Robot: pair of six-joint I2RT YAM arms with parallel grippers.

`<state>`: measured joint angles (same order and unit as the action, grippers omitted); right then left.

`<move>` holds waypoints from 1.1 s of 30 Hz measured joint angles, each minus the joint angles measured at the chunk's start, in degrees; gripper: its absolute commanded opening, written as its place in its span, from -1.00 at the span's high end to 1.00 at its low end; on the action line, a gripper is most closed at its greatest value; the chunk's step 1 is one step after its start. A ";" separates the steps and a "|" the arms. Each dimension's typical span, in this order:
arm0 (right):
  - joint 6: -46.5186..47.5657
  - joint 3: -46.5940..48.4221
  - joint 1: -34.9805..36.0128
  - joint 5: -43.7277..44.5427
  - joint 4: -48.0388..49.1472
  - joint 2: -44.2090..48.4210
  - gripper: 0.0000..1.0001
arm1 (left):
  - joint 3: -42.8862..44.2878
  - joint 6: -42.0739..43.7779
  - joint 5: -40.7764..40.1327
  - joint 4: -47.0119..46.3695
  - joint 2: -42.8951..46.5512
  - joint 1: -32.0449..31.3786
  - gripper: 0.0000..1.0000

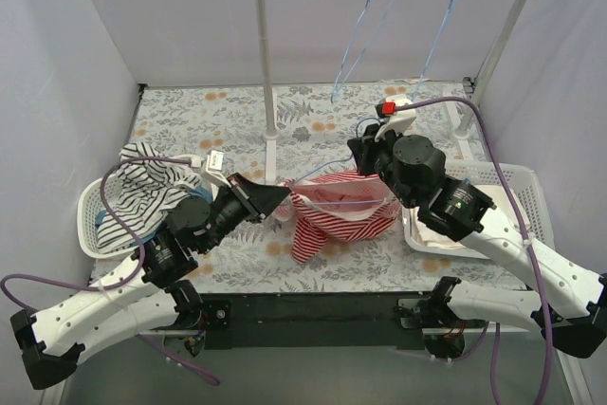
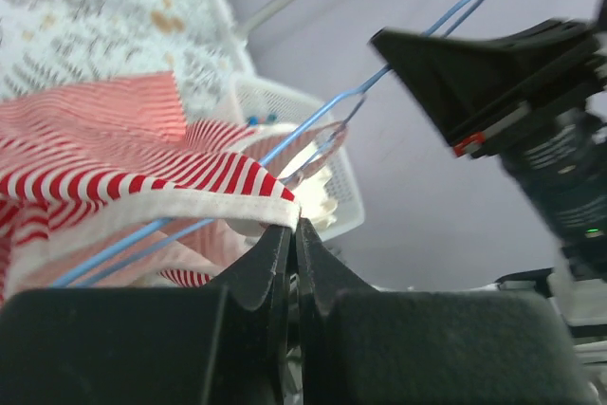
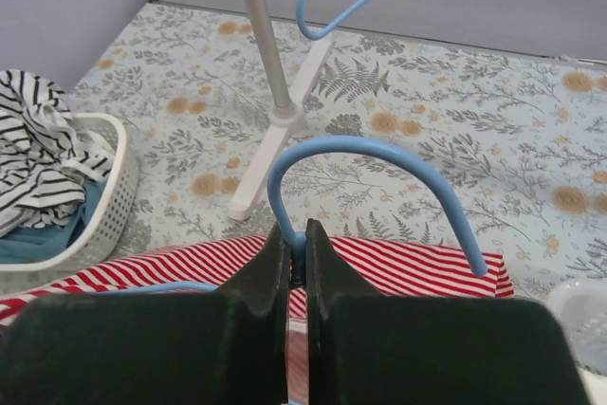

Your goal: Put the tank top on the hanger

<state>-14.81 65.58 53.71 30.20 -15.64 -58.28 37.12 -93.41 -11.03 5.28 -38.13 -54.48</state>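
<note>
The red-and-white striped tank top (image 1: 332,213) hangs bunched between my two grippers above the table's middle. My left gripper (image 1: 277,198) is shut on its pale trim (image 2: 237,204) at the left edge. My right gripper (image 1: 365,154) is shut on the neck of a light-blue wire hanger (image 3: 379,149), just under the hook. The hanger's wire (image 2: 313,135) runs down into the top, with its lower bar showing across the top's opening. In the right wrist view the striped cloth (image 3: 417,265) lies right below the hook.
A white rack pole (image 1: 266,64) stands behind the top, and its rail carries two more blue hangers (image 1: 365,16) (image 1: 446,16). A white basket (image 1: 85,234) on the left holds a black-and-white striped garment (image 1: 142,187). A white basket (image 1: 531,187) on the right holds cream cloth (image 1: 432,234).
</note>
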 measured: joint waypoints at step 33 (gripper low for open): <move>0.90 16.26 0.04 -5.99 -3.96 -6.01 0.97 | 33.20 23.67 -9.51 23.69 -5.77 0.00 -0.57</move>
<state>-13.91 81.84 53.76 24.21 -19.59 -64.29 70.32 -69.73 -20.53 28.97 -43.90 -54.48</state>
